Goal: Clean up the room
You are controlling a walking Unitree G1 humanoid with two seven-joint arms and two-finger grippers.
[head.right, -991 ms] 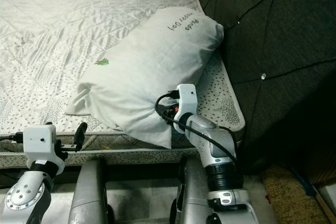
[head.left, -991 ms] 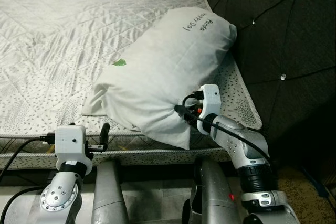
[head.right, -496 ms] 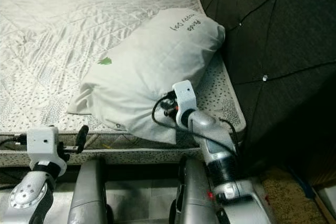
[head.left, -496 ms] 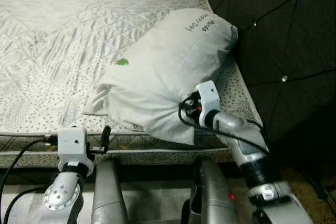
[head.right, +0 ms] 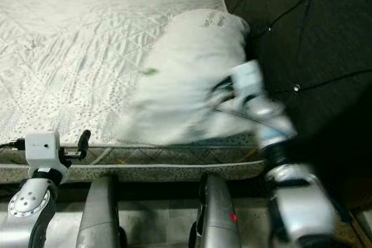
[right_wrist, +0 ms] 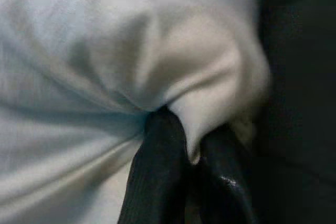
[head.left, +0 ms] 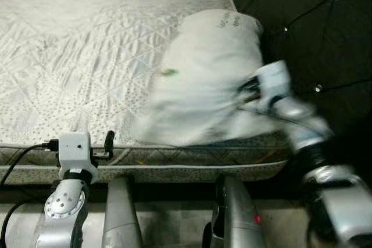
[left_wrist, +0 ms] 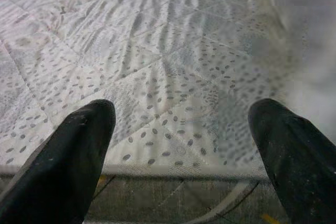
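Head views show us a blurred white pillow [head.left: 203, 79] lying at the mattress [head.left: 87, 56] corner beside the dark headboard [head.left: 314, 33]. Our right gripper [right_wrist: 189, 156] pinches a fold of that pillow in its wrist view. Our left gripper [left_wrist: 184, 145] hangs spread wide over the mattress's near edge.

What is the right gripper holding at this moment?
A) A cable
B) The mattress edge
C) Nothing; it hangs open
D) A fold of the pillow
D: the right gripper has its black fingers pinched on a bunched fold of the white pillow, which lies on the mattress.
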